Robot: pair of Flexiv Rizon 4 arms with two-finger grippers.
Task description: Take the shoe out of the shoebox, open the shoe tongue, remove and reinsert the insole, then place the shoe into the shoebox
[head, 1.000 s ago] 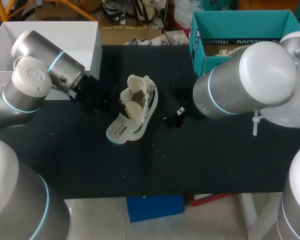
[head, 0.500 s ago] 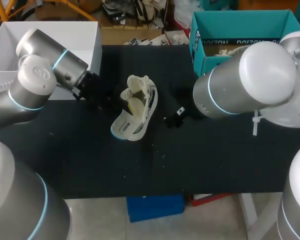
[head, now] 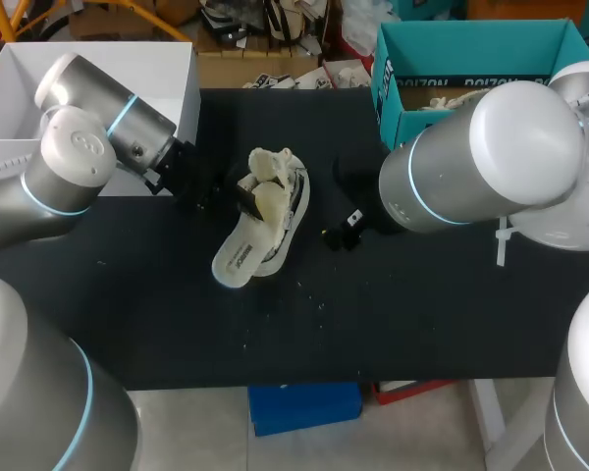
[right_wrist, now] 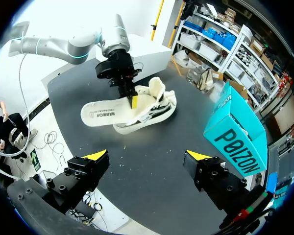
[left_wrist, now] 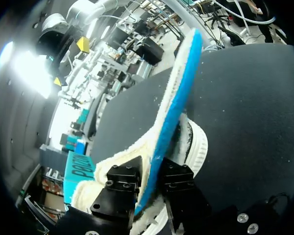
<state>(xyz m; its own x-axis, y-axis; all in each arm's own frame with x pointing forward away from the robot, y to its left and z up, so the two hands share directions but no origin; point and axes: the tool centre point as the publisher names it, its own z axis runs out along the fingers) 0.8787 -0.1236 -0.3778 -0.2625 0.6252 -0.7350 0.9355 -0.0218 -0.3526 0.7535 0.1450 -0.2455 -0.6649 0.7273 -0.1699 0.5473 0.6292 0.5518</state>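
Covering much of the shoe [right_wrist: 159, 104], insole [left_wrist: 179, 98] clamped edgewise in left pincer [left_wrist: 151, 170].

The left gripper [left_wrist: 149, 172] grips the blue-and-white insole [left_wrist: 179, 98] from both sides, the insole standing on edge and stretching ahead above the white shoe [left_wrist: 198, 147] on the black table [left_wrist: 245, 107].

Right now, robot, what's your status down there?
Left gripper shut on insole, partly out of shoe. Right gripper open, off to the side. Shoe on table, outside shoebox. Nothing blocking.
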